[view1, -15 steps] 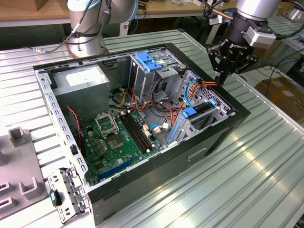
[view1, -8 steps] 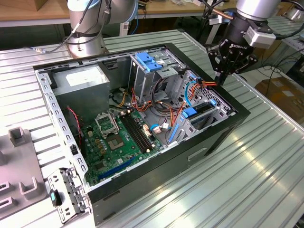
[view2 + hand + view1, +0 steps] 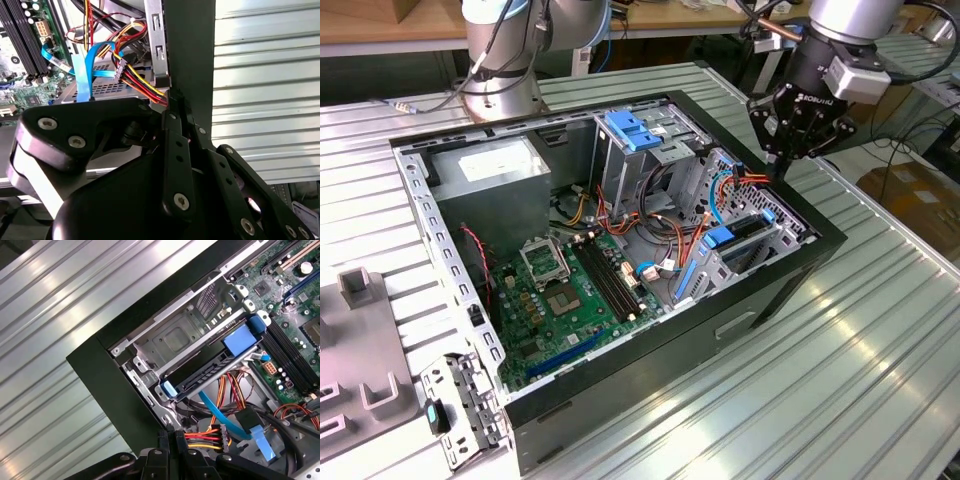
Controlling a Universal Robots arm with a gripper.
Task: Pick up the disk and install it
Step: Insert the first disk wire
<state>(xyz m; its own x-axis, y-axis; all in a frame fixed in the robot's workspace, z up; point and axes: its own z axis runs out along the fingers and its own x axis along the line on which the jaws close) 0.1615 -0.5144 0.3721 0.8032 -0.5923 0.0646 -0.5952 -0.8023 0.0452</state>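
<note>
The disk (image 3: 748, 230) lies in a slot of the low metal drive cage at the near right corner of the open computer case (image 3: 800, 262). Its blue carrier end (image 3: 718, 238) faces the motherboard. In the first wrist view the disk (image 3: 210, 371) shows as a dark edge with a blue tab at each end. My gripper (image 3: 777, 170) hangs over the case's right wall, just above and behind the cage. Its fingers are shut on a bundle of wires. In both wrist views the gripper (image 3: 172, 437) (image 3: 171, 100) ends beside a connector on red, yellow and black wires (image 3: 217, 435).
A green motherboard (image 3: 560, 290) fills the case floor, with a grey power-supply box (image 3: 490, 180) at the back. A tall metal cage with a blue latch (image 3: 632, 130) stands in the middle. Loose cables (image 3: 670, 235) cross between them. A grey fixture (image 3: 360, 370) sits at the exterior view's left.
</note>
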